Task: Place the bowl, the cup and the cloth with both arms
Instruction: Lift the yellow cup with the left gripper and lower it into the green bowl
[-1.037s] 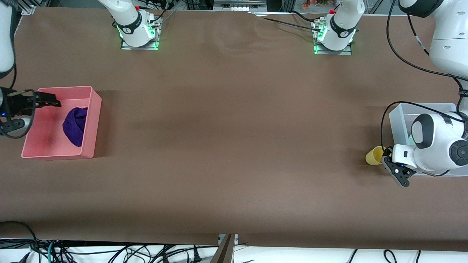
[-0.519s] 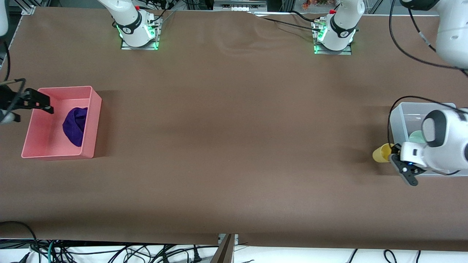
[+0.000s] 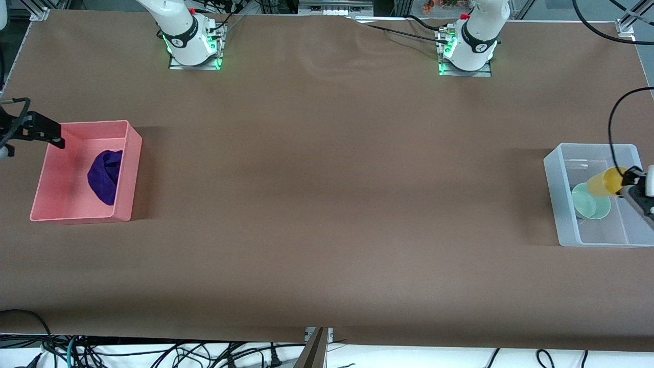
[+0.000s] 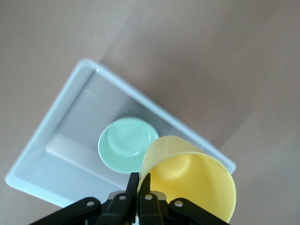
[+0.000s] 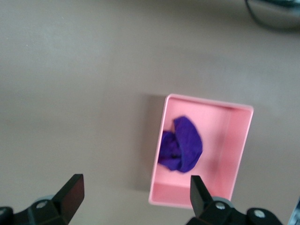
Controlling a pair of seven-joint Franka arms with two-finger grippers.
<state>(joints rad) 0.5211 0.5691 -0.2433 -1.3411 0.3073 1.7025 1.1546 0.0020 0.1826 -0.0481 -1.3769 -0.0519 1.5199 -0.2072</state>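
Observation:
The mint-green bowl (image 3: 588,204) lies in the clear bin (image 3: 558,176) at the left arm's end of the table. My left gripper (image 3: 632,188) is shut on the rim of the yellow cup (image 3: 603,182) and holds it tilted in the air over the bin, above the bowl. In the left wrist view the cup (image 4: 192,180) hangs from the gripper (image 4: 139,180), with the bowl (image 4: 124,143) below in the bin (image 4: 61,117). The purple cloth (image 3: 104,176) lies in the pink bin (image 3: 129,153). My right gripper (image 3: 53,138) is open and empty over that bin's outer rim. The right wrist view shows the cloth (image 5: 183,143).
In the right wrist view the pink bin (image 5: 236,140) sits on brown table, with the right gripper (image 5: 136,190) above it. Both arm bases stand along the table's edge farthest from the front camera. Cables hang below the nearest edge.
My left gripper has lifted the yellow cup from beside the clear bin to over it. My right gripper has drawn back from above the pink bin toward its outer rim.

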